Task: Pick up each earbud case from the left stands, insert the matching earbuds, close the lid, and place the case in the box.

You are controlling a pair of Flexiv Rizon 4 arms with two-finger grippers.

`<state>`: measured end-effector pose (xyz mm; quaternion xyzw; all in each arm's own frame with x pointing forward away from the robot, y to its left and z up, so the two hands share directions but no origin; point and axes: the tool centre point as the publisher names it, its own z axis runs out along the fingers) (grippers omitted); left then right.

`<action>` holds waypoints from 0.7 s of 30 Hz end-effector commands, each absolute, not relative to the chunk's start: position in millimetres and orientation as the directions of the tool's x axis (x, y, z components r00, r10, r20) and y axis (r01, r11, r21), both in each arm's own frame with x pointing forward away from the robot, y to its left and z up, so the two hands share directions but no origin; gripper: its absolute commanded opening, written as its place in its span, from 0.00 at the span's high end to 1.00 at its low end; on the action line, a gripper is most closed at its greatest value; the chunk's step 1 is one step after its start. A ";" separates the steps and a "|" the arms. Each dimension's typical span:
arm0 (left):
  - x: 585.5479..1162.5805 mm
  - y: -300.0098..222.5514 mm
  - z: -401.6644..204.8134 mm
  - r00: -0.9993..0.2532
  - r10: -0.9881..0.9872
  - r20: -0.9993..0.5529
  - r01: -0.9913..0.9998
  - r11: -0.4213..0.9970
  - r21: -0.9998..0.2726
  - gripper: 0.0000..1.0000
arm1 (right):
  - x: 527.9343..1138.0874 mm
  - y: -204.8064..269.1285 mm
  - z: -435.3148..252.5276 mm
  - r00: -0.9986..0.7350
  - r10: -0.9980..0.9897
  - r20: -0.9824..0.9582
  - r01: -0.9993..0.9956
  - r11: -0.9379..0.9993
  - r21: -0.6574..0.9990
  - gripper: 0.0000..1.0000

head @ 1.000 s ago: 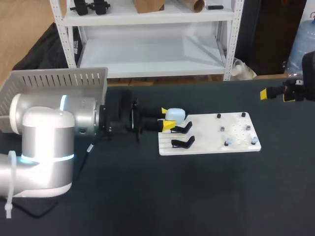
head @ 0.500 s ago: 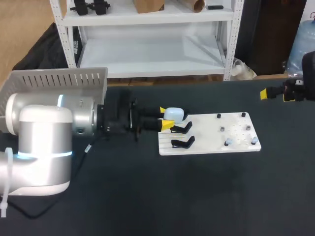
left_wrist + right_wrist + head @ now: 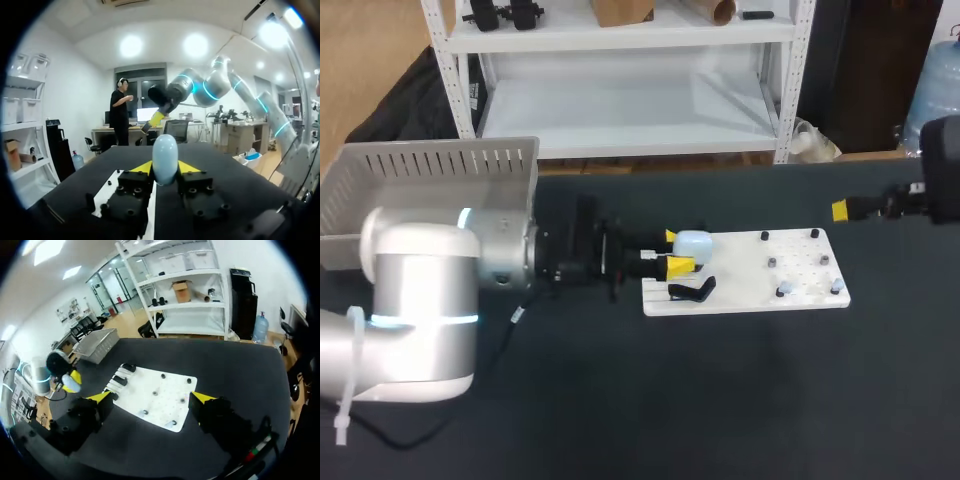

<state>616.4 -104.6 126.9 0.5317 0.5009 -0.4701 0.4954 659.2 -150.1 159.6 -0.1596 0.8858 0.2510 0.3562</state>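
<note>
Earbud case (image 3: 691,241), pale blue and egg-shaped, was clamped between the yellow tips of the left gripper (image 3: 676,252), one tip on each side of it. In the left wrist view the case (image 3: 164,157) stood upright between those two tips, with the gripper (image 3: 164,170) pointing out across the table.

The black table (image 3: 720,400) filled most of the head view. The left arm (image 3: 420,290), white and silver with a black wrist, came in from the left and lay nearly level, reaching toward the middle. Behind it, at the table's far left, stood the grey slotted box (image 3: 430,165).

A white board (image 3: 740,285) lay flat near the middle of the table. The held case was over the board's left end, near a black stand (image 3: 692,290) that was in plain sight with nothing on it.

The right gripper (image 3: 850,209) hung at the far right, its tip close to the board. In its own wrist view the gripper (image 3: 151,397) had its fingers spread wide with nothing between them, and the board (image 3: 150,385) lay ahead of it.

On the board's right half sat a few small pegs and two pale pieces (image 3: 782,290), probably earbuds, though too small to be sure.
</note>
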 end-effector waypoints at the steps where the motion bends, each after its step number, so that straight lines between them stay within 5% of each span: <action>1: 627.5 -119.0 115.3 0.053 0.046 -0.998 0.997 -0.063 0.050 1.00 | 611.9 -147.2 183.7 -0.673 -0.118 -0.730 -0.459 0.841 0.286 0.00; 21: 631.3 -121.1 110.1 0.071 0.045 -0.996 0.997 0.027 0.073 1.00 | 563.3 -69.5 176.8 -0.611 -0.312 -0.728 -0.549 0.829 0.105 0.00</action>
